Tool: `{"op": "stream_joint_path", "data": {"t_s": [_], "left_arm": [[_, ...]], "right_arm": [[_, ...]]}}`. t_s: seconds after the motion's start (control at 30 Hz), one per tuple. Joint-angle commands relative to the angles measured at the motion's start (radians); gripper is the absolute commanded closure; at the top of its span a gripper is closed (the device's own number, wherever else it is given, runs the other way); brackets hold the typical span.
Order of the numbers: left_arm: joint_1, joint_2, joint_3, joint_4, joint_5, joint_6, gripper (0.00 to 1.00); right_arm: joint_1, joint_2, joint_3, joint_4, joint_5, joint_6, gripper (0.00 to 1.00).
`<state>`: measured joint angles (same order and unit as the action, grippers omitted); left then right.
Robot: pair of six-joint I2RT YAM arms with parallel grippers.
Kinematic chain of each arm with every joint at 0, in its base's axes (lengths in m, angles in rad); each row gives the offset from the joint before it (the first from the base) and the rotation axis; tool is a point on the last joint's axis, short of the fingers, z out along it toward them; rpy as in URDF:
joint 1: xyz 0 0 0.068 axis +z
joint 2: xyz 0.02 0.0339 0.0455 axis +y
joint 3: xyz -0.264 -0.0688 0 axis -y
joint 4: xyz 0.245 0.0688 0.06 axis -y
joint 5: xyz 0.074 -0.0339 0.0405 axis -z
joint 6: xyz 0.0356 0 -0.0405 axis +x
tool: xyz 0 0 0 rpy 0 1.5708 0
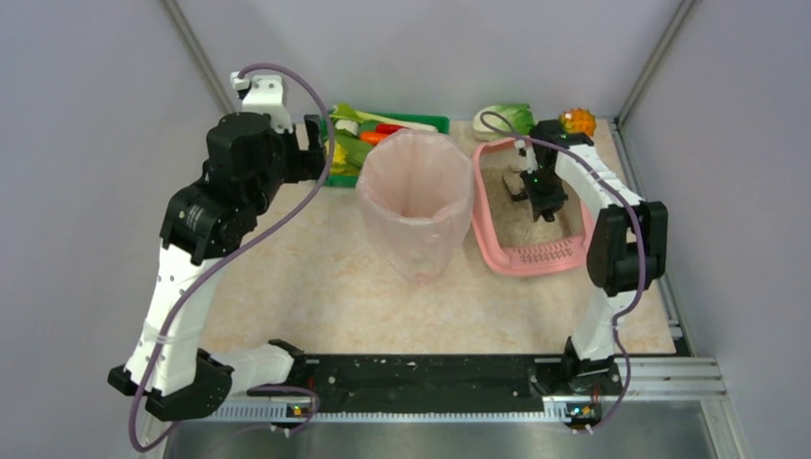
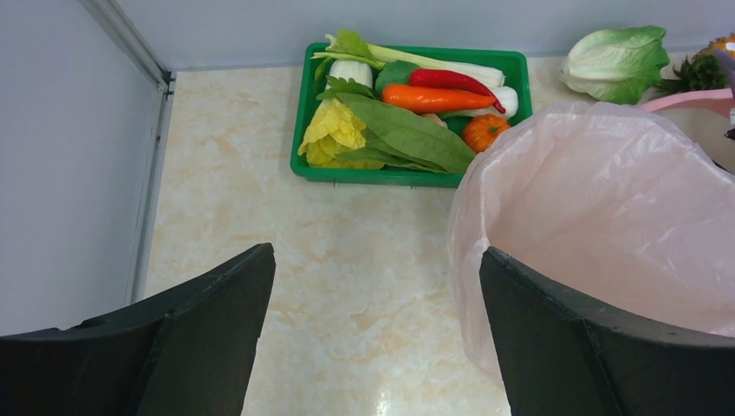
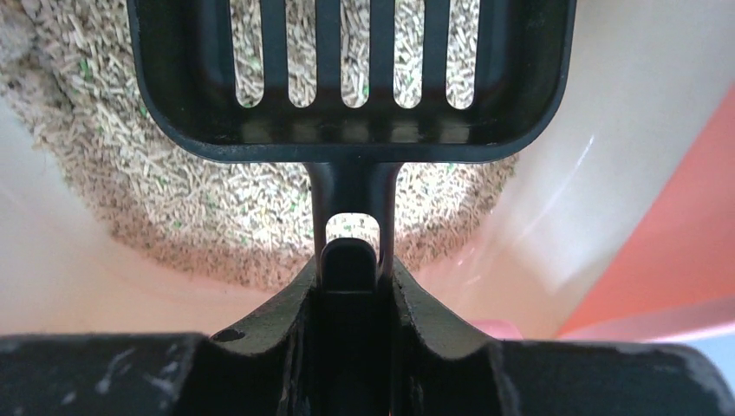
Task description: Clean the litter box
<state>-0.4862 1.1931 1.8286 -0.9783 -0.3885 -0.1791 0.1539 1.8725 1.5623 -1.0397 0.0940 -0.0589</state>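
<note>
Left tool (image 2: pixel 373 260): we see its fingers spread wide and holding nothing, above the table (image 2: pixel 234 173) and beside the bag-lined bin (image 2: pixel 607 199).
Right tool (image 3: pixel 349 277): we see it clamped on the handle of a black slotted scoop (image 3: pixel 351 134).
Scoop: its head lies over the litter (image 3: pixel 217 217); we cannot tell if they touch.
Litter box (image 1: pixel 483 225): on the table's right side, just right of the bin, with its grate (image 1: pixel 540 255) end nearest the arm bases.
Green tray (image 2: pixel 390 177): beyond the bin, holding vegetables.

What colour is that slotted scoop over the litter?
The scoop is black, clearest in the right wrist view.
</note>
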Motion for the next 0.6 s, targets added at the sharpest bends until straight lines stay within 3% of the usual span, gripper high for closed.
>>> {"op": "stream_joint_path", "data": {"t_s": [0.0, 0.33, 0.57], "left_arm": [[0.002, -0.011, -0.005, 0.076, 0.022, 0.019, 0.07], [0.003, -0.027, -0.047, 0.088, 0.087, 0.02, 0.07], [0.002, -0.028, -0.056, 0.091, 0.107, 0.021, 0.07]], "right_arm": [[-0.005, -0.058, 0.069, -0.095, 0.018, 0.005, 1.0], [-0.032, 0.0, 0.094, -0.166, -0.013, 0.001, 1.0], [-0.035, 0.12, 0.232, -0.262, -0.06, -0.016, 1.0]]}}
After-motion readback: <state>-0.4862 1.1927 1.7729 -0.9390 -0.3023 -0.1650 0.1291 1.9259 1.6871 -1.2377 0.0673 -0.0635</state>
